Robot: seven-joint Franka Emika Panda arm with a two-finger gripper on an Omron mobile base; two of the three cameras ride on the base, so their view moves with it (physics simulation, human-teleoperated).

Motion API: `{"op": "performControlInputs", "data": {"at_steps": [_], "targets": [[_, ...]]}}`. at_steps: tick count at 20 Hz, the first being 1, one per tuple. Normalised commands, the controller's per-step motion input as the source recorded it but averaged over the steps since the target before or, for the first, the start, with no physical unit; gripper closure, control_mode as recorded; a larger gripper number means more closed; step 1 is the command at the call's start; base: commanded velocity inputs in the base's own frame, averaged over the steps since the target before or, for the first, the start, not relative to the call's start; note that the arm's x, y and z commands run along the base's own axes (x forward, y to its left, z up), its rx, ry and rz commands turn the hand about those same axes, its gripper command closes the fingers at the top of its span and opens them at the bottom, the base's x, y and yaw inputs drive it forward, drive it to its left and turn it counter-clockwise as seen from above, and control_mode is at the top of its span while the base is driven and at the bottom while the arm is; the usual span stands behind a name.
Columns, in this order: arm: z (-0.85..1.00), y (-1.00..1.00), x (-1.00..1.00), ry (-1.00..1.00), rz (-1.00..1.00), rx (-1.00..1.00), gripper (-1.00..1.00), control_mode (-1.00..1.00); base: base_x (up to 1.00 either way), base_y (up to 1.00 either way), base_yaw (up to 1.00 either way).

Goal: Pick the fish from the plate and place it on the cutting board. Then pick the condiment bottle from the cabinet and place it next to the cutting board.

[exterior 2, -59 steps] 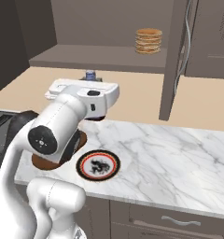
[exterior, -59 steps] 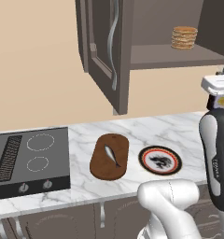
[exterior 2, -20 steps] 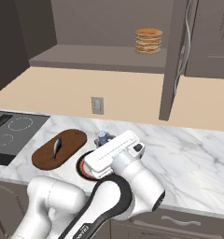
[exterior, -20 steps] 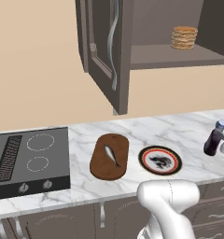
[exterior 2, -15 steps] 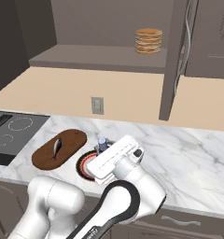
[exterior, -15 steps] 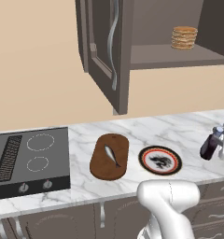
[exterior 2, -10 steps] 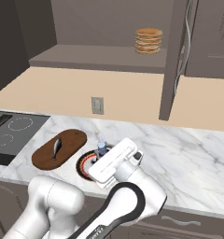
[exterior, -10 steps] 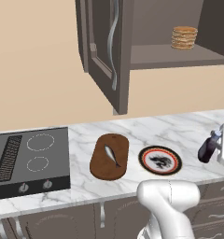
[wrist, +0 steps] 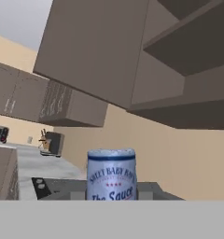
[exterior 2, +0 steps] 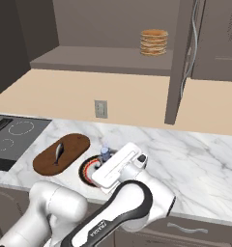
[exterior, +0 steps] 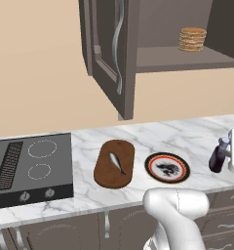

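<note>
Far left at nine o'clock on the counter (exterior: pixel 187 132), a dark cooktop (exterior: pixel 26 166), idle. Next along, the cutting board (exterior: pixel 114 163), with the fish (exterior: pixel 117 162) already lying down its middle, so the first half of the job looks finished. Just right of the board, apart from it, the plate (exterior: pixel 167 167), bare apart from its painted motif. Over at three o'clock in the left base view, the condiment bottle (exterior: pixel 218 155), upright, clamped from the side by the gripper (exterior: pixel 227 157) low over the marble, on the far side of the plate from the board. Whether touching the counter or just clear of it, hard to call. Up at one o'clock, the cabinet (exterior: pixel 114 53) standing open, a stack of pancakes (exterior: pixel 192 39) on its shelf.

From the hand view, the bottle's blue-and-white label (wrist: pixel 111 173), centred low in the frame.

On handling: probably light and rigid, smooth-sided and likely slippery, tall and narrow-necked, so tippy on release. Best held across the wide body, never the neck or cap, and kept vertical. Still to do: a spot beside the board.
</note>
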Motion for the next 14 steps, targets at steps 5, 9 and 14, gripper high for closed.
{"op": "performControlInputs", "data": {"at_steps": [5,9,14], "targets": [[-0.34,0.00,0.00,0.02,0.04,-0.01,1.00,-1.00,0.00,0.00,0.00],[-0.50,0.00,0.00,0.00,0.06,0.00,1.00,-1.00,0.00,0.00,0.00],[-0.40,0.00,0.00,0.00,0.06,0.00,1.00,-1.00,0.00,0.00,0.00]]}}
